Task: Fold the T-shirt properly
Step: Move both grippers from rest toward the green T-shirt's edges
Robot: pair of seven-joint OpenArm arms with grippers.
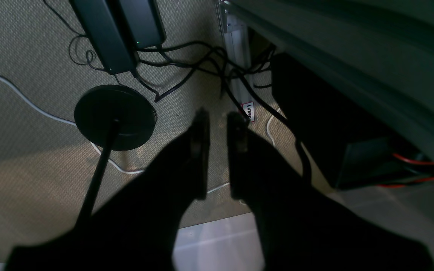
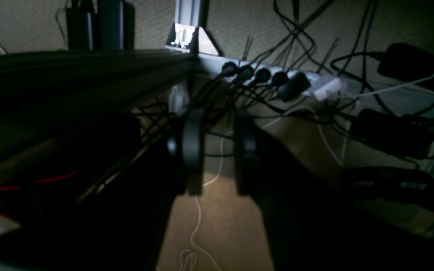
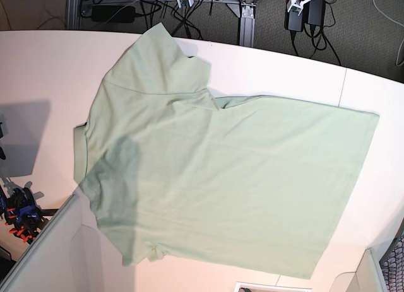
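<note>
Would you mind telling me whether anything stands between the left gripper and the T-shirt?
Nothing visible does: the left gripper is over the floor, beyond the edge of the white tabletop where the T-shirt lies.

Both wrist views blur the fingertips of the left gripper (image 1: 218, 124) and right gripper (image 2: 219, 131); dark cables (image 2: 224, 98) behind the right claw are partly hidden.

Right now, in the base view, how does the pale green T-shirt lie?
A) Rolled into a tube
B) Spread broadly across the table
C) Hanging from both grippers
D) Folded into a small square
B: the T-shirt covers much of the white table, its cloth opened wide.
</note>
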